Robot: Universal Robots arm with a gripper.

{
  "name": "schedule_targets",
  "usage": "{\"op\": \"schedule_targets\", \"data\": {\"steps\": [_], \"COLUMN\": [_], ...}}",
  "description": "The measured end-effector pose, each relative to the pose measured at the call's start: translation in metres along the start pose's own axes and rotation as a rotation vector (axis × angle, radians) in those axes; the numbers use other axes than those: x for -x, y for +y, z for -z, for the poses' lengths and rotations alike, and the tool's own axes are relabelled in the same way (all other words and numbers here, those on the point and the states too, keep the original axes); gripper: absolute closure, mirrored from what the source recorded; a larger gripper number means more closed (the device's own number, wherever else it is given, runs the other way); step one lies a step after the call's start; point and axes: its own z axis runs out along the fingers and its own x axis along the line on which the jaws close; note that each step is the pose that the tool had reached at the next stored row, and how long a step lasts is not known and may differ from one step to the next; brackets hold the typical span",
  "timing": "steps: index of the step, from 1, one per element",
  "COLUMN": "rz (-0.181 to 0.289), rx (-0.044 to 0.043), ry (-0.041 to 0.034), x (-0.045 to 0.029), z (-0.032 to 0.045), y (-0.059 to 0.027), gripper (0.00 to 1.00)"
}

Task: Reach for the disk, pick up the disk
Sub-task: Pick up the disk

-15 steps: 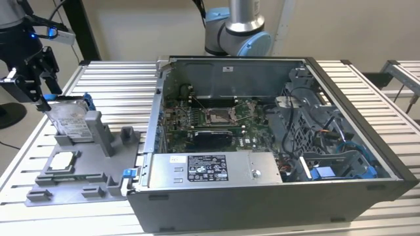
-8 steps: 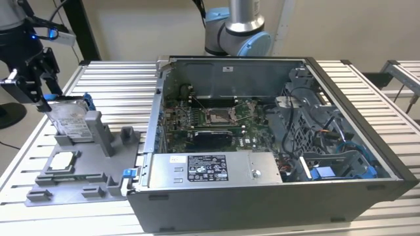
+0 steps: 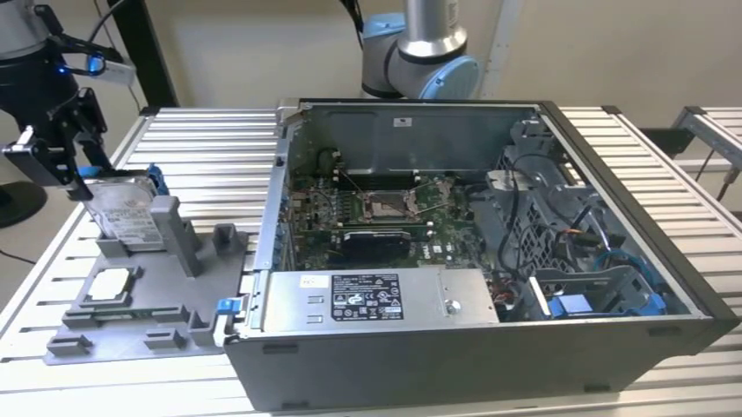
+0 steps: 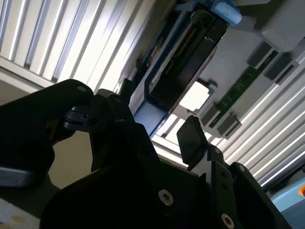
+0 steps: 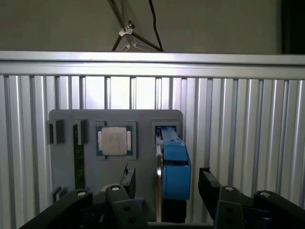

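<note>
Gripper: released, jaws spread wide, hanging at the exterior view's left over the top edge of the disk.
Fingers: in the first wrist view one stands on each side of the disk, with a bare gap between each pad and the disk's faces; no contact shows.
Disk: stands upright on its edge in a slot of the grey holder plate, at the plate's far end in the exterior view. Its silver face with the white label is turned toward the chip, and the blue frame shows at its top corner.
Disk from the wrist: in the second wrist view its dark connector edge and blue frame lie just beyond the fingertips.
Holder plate: lies flat on the slatted metal table, just beside the computer case on the exterior view's left.
Chip: white-topped square, seated in its own recess of the plate, near the disk but apart from it.
Memory stick: green, set on edge in a slot on the near side of the chip in the exterior view.
Computer case: open, with the motherboard and the silver power supply inside.
</note>
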Motion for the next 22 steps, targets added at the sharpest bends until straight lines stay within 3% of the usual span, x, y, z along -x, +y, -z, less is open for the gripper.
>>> {"op": "schedule_targets", "data": {"steps": [22], "rz": [0.000], "rx": [-0.0003], "ry": [0.0000], "x": [0.0040], "z": [-0.0283], "y": [0.0003], "gripper": [0.00]}}
